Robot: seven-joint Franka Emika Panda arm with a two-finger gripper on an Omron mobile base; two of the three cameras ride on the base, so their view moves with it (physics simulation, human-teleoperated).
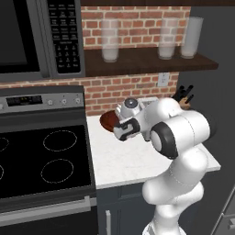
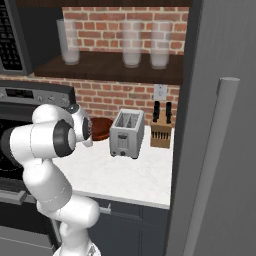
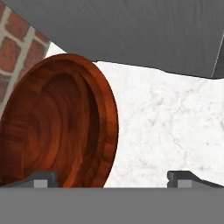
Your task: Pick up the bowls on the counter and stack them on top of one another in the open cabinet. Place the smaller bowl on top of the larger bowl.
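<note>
At the counter's (image 1: 133, 160) back edge by the stove, the gripper (image 3: 111, 177) hung open and empty over a reddish-brown bowl (image 3: 57, 127); best to straddle its near rim squarely before closing, the open cabinet (image 1: 147, 62) waiting above.

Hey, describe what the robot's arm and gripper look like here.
The arm is glossy white with rounded, bulbous segments and dark grey rings at the joints. The gripper has two small dark grey finger tips with paler square pads. No cables or markings show.
</note>
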